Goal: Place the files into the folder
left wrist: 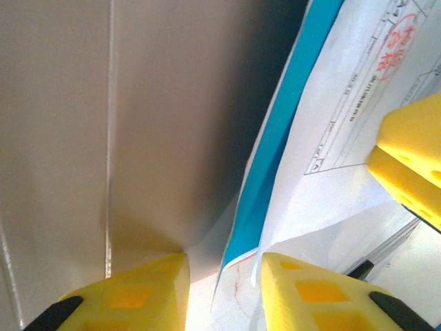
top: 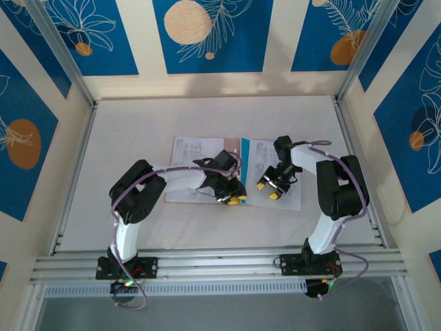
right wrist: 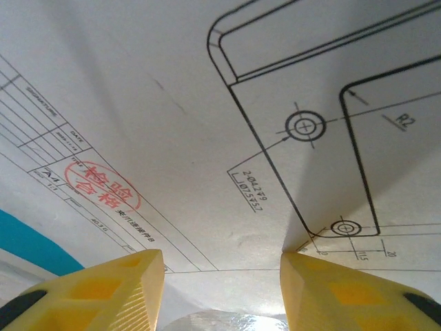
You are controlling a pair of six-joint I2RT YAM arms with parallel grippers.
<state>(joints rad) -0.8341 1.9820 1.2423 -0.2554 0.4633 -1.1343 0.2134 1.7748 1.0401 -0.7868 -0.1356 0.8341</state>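
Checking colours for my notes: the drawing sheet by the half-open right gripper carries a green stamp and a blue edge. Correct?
No: the right wrist view shows a red stamp, not green. The drawing sheet, blue edge and half-open right gripper are right.

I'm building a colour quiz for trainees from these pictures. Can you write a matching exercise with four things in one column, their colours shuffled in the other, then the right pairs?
Things:
1. round ink stamp on the white printed sheet
2. strip along that sheet's edge
3. right gripper's plastic fingertips
4. flat card folder

Colours:
A. yellow
B. tan
C. red
D. light blue

Pairs: 1-C; 2-D; 3-A; 4-B
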